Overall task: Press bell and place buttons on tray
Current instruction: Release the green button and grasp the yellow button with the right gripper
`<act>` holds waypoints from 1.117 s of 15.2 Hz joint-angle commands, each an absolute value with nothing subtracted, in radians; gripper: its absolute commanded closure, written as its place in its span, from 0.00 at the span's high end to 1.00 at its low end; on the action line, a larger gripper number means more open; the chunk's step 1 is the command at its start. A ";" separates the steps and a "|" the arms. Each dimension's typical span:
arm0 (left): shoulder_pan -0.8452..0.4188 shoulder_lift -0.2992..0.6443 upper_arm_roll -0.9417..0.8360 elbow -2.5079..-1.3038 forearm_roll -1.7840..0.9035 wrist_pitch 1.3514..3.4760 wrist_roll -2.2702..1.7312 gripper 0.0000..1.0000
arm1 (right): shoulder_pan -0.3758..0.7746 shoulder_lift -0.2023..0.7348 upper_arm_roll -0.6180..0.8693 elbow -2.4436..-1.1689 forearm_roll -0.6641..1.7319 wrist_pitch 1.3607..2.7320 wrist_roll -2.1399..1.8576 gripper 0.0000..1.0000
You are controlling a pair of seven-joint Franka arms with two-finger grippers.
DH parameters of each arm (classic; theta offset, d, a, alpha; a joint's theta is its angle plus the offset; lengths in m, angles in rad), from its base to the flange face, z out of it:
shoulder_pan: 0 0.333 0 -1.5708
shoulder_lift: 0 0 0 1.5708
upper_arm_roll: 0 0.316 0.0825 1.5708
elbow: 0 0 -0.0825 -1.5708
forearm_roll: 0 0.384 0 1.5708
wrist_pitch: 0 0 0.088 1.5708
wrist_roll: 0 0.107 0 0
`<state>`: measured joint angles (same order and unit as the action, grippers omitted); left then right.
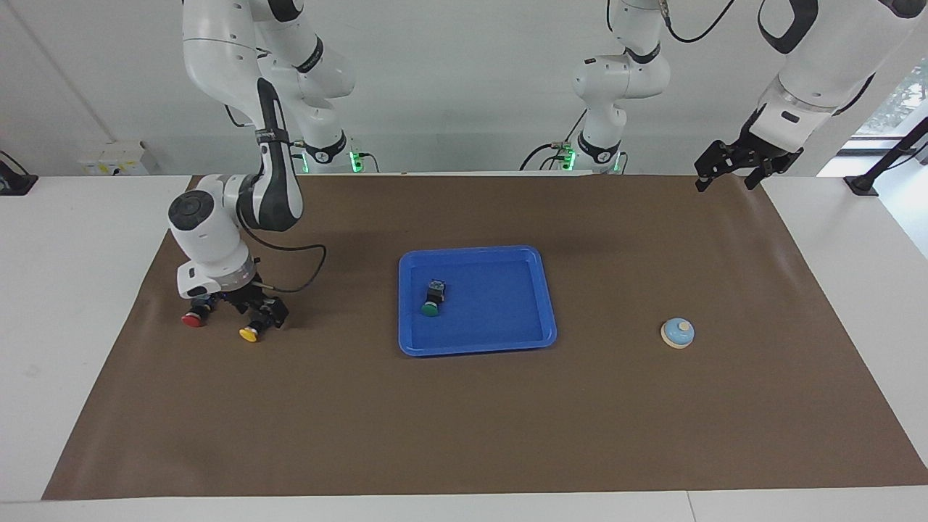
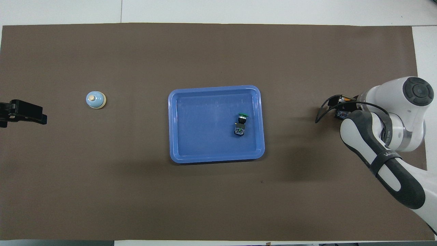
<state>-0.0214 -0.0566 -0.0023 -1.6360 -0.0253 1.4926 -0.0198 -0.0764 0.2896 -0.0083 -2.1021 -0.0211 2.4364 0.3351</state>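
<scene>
In the tray (image 1: 536,261) we had the green button (image 1: 431,308) lying; red (image 1: 193,319) and yellow (image 1: 249,333) remained on the worktop, our right gripper (image 1: 250,310) released, low around the yellow; left gripper (image 1: 738,168) waited released, bell (image 1: 678,333) apart
</scene>
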 commanded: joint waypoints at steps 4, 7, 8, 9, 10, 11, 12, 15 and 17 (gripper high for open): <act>-0.023 -0.064 0.003 -1.634 -0.034 1.476 -0.025 1.00 | -0.089 0.296 0.003 -2.100 -0.031 2.428 0.350 0.36; -0.023 -0.064 0.002 -1.634 -0.034 1.476 -0.025 1.00 | -0.087 0.295 0.003 -2.073 -0.032 2.375 0.342 0.05; -0.023 -0.064 0.003 -1.634 -0.034 1.476 -0.025 1.00 | -0.081 0.293 0.003 -2.063 -0.032 2.350 0.342 0.00; -0.023 -0.064 0.002 -1.634 -0.034 1.476 -0.025 1.00 | -0.077 0.293 0.003 -2.048 -0.032 2.329 0.341 0.00; -0.023 -0.064 0.003 -1.634 -0.034 1.476 -0.025 1.00 | -0.075 0.291 0.003 -2.034 -0.032 2.310 0.341 0.00; -0.023 -0.064 0.003 -1.634 -0.034 1.476 -0.025 1.00 | -0.075 0.290 0.005 -2.020 -0.032 2.289 0.341 0.00; -0.023 -0.064 0.002 -1.634 -0.032 1.476 -0.025 1.00 | -0.074 0.290 0.009 -1.997 -0.035 2.258 0.341 0.00; -0.023 -0.064 0.003 -1.634 -0.034 1.476 -0.025 1.00 | -0.025 0.290 0.017 -1.907 -0.035 2.149 0.342 0.00; -0.023 -0.064 0.002 -1.634 -0.034 1.476 -0.025 1.00 | 0.035 0.291 0.017 -1.844 -0.032 2.077 0.351 0.00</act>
